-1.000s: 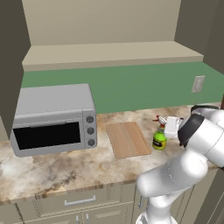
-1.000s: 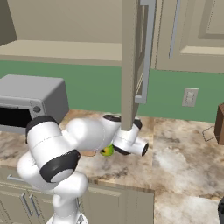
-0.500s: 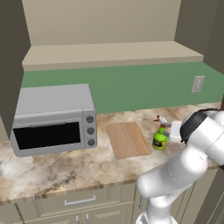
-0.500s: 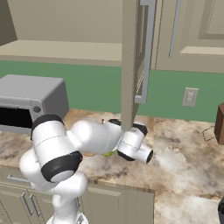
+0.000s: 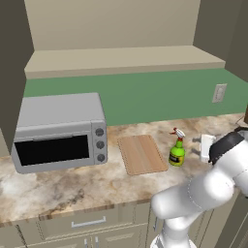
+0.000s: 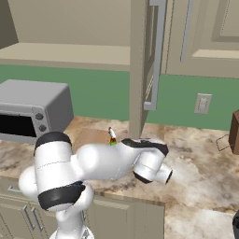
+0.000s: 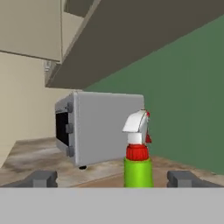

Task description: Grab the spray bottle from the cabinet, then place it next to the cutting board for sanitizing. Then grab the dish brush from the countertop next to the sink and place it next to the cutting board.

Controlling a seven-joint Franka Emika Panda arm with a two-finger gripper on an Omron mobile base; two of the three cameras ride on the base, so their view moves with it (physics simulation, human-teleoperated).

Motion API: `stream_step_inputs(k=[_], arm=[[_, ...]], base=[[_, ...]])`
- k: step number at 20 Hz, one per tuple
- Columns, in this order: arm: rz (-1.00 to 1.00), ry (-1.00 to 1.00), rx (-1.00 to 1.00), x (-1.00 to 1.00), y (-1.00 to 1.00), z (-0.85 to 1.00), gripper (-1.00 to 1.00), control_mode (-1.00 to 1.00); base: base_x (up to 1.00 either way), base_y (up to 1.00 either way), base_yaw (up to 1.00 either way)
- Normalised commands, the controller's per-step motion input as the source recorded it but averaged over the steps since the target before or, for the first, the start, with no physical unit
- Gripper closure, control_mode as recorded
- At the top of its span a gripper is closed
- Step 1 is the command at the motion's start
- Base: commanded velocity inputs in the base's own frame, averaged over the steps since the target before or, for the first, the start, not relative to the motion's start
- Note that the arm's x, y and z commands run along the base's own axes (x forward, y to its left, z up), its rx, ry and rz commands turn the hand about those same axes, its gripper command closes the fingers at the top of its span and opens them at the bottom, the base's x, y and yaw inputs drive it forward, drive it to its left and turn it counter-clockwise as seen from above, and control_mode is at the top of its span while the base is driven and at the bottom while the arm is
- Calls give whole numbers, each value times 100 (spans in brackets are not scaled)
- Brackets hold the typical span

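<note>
The spray bottle (image 5: 177, 150) stands upright on the marbled surface (image 5: 63, 186), just beside the right edge of the cutting board (image 5: 142, 153) and clear of it. Its red and white trigger head sits at the top and its green body with the yellow label is at the base. In the right base view only the bottle's head (image 6: 112, 136) shows above the white arm, close to the cutting board (image 6: 91, 137), which is partly hidden by the arm.

The claw (image 7: 113, 178) is released: in the hand view its two dark fingertips (image 7: 41, 178) stand wide apart at either side of the bottle (image 7: 138, 153), neither touching it. The bottle is between them, nearer the right one, with a gap on both sides. In the left base view the wrist end of the arm sits to the right of the bottle, near it but not against it.

The toaster oven (image 5: 60, 130) stands on the surface to the left of the cutting board, well apart from the bottle. The hand view shows its grey side behind the bottle.

The cabinet (image 5: 126, 53) is above the surface with its pale shelf exposed. One door (image 6: 147, 60) stands open edge-on above the bottle in the right base view. A wall outlet (image 5: 219, 92) is on the green wall to the right of the bottle.
</note>
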Motion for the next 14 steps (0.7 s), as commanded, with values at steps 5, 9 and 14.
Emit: stream_step_inputs(k=[5,9,14], arm=[[0,-12,0,-33,6,97,-100,-100],[0,-2,0,-34,25,97,-100,-100],[-6,0,0,-41,51,54,-100,-100]], base=[[0,0,0],[0,0,0],[0,0,0]])
